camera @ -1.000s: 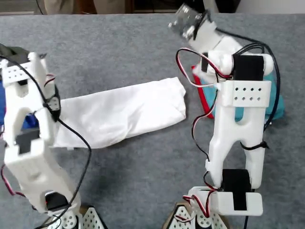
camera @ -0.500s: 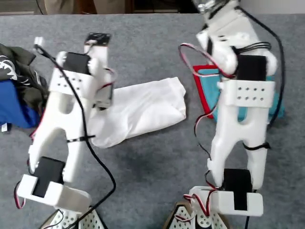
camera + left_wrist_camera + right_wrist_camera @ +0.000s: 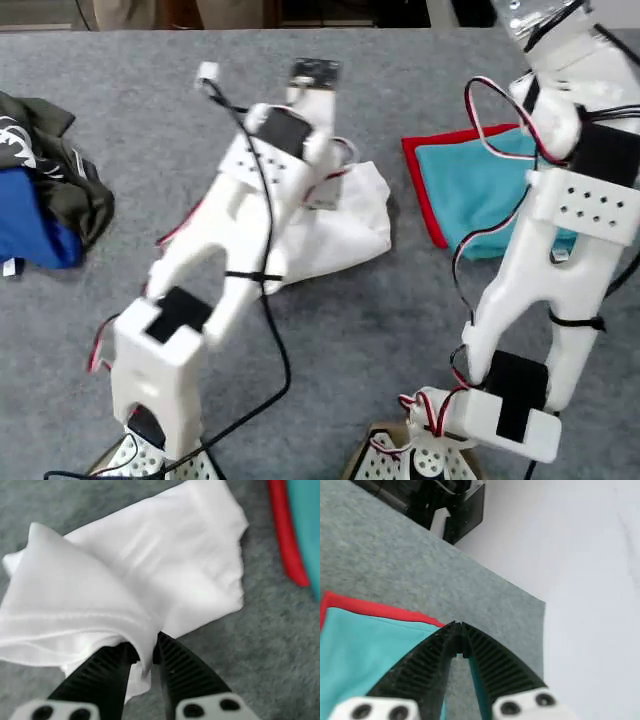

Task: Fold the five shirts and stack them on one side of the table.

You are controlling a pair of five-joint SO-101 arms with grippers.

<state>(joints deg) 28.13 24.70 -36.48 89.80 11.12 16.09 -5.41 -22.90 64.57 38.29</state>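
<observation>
Claw on the left arm is clamped on a bunched edge of the white shirt, which lies part-folded near the middle of the grey felt-like counter, one layer raised over the other. To finish this fold well, I would carry the pinched edge low and level across the lower layer, line up the edges, and let go only once the cloth lies flat. The fabric looks thin, limp and smooth, so it will likely sag and crease if dragged. The right claw has its tips pressed together on nothing, over the flat teal shirt with a red shirt beneath. A dark shirt and a blue shirt lie crumpled at the counter's left edge.
</observation>
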